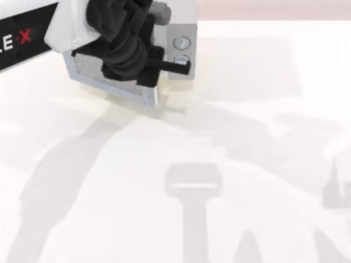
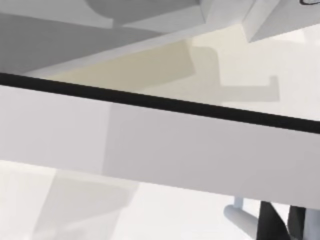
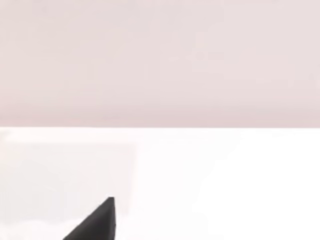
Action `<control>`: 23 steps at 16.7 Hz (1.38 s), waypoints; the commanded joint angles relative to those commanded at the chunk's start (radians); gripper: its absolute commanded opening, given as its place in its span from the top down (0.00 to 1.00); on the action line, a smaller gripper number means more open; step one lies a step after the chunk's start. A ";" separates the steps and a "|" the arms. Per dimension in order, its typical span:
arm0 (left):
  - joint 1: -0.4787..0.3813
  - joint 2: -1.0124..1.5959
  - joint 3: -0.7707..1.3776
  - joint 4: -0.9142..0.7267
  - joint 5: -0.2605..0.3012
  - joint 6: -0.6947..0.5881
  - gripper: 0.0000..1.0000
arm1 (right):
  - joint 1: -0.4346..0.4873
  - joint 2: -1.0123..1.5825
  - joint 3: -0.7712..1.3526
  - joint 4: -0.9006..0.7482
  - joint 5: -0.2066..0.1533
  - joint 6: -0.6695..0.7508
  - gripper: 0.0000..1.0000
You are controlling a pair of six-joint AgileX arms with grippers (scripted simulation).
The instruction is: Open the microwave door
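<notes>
The left gripper (image 1: 184, 66) reaches over the swung-out microwave door (image 1: 118, 82); its grip cannot be told.

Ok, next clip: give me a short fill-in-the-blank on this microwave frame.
The ___ gripper is at the microwave.
The microwave door stands swung ___.
The front panel beside the door carries ___ round knobs.
Missing words: left; open; two.
</notes>
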 joint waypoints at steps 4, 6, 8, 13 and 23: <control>-0.005 0.001 -0.004 0.002 0.007 -0.001 1.00 | 0.000 0.000 0.000 0.000 0.000 0.000 0.00; 0.004 -0.020 -0.024 0.011 0.020 0.025 1.00 | 0.000 0.000 0.000 0.000 0.000 0.000 0.00; 0.016 -0.041 -0.063 0.014 0.041 0.068 1.00 | 0.000 0.000 0.000 0.000 0.000 0.000 0.00; 0.035 -0.082 -0.105 0.032 0.074 0.129 1.00 | 0.000 0.000 0.000 0.000 0.000 0.000 0.00; 0.035 -0.082 -0.105 0.032 0.074 0.129 1.00 | 0.000 0.000 0.000 0.000 0.000 0.000 0.00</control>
